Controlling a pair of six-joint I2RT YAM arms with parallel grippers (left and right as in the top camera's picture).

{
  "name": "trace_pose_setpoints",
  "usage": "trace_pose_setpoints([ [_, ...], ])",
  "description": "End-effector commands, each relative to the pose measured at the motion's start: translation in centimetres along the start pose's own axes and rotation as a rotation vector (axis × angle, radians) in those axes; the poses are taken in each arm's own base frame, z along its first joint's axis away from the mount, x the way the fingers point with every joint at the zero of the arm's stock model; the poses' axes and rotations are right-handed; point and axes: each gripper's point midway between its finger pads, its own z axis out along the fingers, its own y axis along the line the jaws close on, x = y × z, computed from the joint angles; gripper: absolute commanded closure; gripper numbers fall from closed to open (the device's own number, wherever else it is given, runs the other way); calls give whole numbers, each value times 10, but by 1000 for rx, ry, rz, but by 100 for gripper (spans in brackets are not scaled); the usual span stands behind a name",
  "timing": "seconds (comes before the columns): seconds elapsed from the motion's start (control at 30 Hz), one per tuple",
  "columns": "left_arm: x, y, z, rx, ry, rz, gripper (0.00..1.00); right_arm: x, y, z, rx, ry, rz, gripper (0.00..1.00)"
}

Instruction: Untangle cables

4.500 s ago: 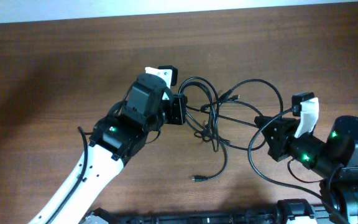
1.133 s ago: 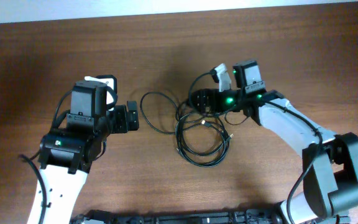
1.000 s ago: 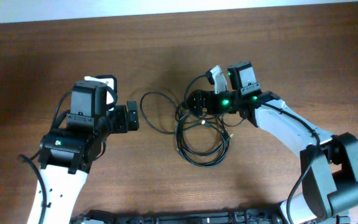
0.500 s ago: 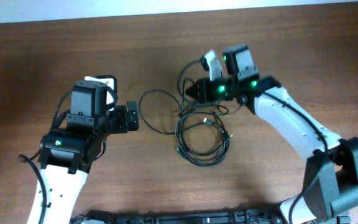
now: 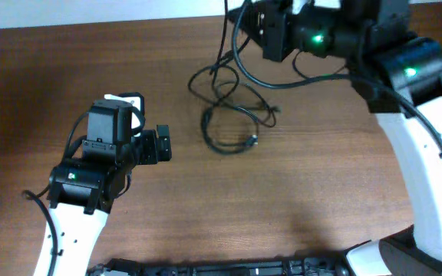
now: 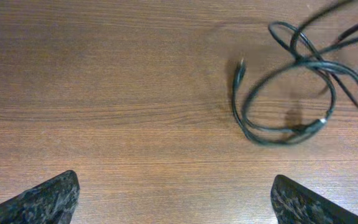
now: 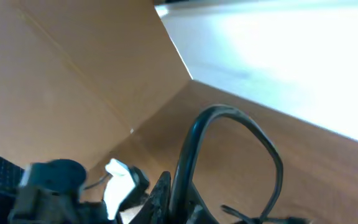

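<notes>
Well, the right gripper (image 5: 271, 34) is high above the table (image 5: 321, 199), close under the overhead camera, and it is clamped on the cables (image 5: 207, 129). Its wrist view shows a thick black strand (image 7: 188, 149) rising from between the fingers and arching over against the bright background. From that grip, several black strands hang down and back toward the middle of the table.

The lower part of the cables lies on the wood as a loose oval loop, with smaller loops crossing one another just above it where the strands climb. How many separate cables there are I cannot tell; they overlap too much at the top of the loop. One plug (image 6: 241, 67) rests on the table at the loop's edge.

The left gripper (image 5: 162, 144) hovers well above the table on the left side, pointing toward the tangle but well apart from it, touching nothing. Its two fingers (image 6: 48, 196) are spread wide, one in each lower corner of the wrist view, with bare wood between them and the loop (image 6: 238, 106) lying farther out and off to the right.

The right arm (image 5: 417, 130) reaches up along the right edge of the overhead view.
</notes>
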Motion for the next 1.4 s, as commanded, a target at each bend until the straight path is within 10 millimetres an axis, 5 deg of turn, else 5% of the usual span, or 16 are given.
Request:
trace_pose_setpoints([
  [0.0, -4, -1, -5, 12, -16, -17, 1, -17, 12, -19, 48, -49, -48, 96],
  [0.23, -4, -1, -5, 12, -16, -17, 1, 49, -30, -30, 275, 190, 59, 96],
  [0.37, -4, -1, -5, 12, -16, -17, 1, 111, -30, -50, 284, 451, 41, 96],
  [0.47, -4, -1, -5, 13, -16, -17, 1, 130, -27, -60, 269, 540, 16, 96],
  [0.97, -9, -8, -1, 48, -26, -17, 1, 130, -26, -60, 264, 543, 17, 96],
  [1.2, -22, -109, 39, 616, 104, -86, 1, 122, -6, -50, 126, 501, -18, 96],
  [1.37, -38, -143, 65, 834, 140, -149, 1, 123, -5, -51, 115, 505, -35, 96],
])
